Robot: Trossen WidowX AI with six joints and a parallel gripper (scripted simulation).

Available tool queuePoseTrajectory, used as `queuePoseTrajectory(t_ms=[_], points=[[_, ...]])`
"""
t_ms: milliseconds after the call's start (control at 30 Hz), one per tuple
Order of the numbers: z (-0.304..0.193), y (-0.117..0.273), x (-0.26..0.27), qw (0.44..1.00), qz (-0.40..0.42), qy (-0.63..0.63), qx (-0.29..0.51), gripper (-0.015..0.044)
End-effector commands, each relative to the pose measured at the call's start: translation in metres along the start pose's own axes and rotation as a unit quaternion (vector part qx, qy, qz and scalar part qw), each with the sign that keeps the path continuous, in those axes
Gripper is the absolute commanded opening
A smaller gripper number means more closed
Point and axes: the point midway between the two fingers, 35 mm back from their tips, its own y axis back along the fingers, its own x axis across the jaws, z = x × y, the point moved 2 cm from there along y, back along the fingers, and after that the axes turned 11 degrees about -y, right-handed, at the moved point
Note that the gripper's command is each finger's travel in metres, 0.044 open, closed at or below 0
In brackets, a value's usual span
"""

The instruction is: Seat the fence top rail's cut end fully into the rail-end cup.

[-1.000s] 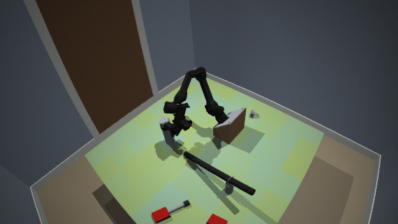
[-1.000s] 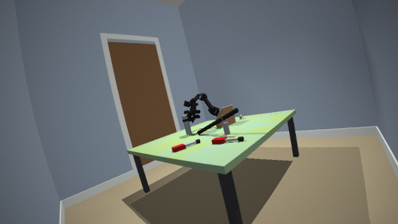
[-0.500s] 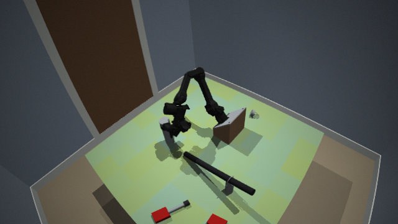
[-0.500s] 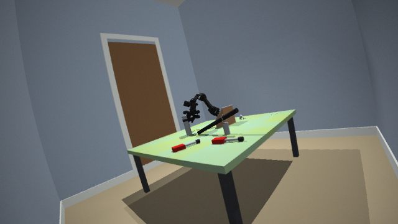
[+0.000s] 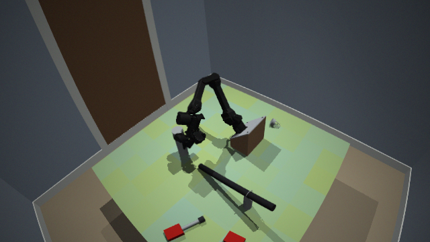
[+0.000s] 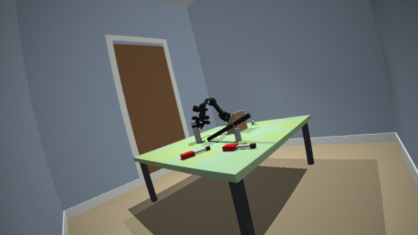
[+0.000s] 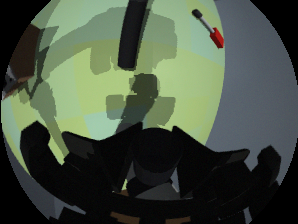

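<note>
The black top rail runs through the loop cap on the short grey post. It is tilted, with its cut end low near the table, a little in front of the big grey post and apart from it. My gripper is at the top of the big post, just below the post cap. It is shut on a dark round part there, which looks like the rail-end cup on the brace band. It shows plainly between the fingers.
A brown wedge block carries the arm's base. A small grey fitting lies behind it. Two red-handled tools lie near the table's front edge.
</note>
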Motion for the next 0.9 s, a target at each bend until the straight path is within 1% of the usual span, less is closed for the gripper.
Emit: queuePoseTrajectory(t_ms=[0,600,867], points=[[0.0002,0.0002,0.0006,1.0,0.001,0.005,-0.005,0.0],[-0.0008,0.001,0.0011,1.0,0.0,0.006,-0.007,0.0],[-0.0008,0.001,0.0011,1.0,0.0,0.006,-0.007,0.021]])
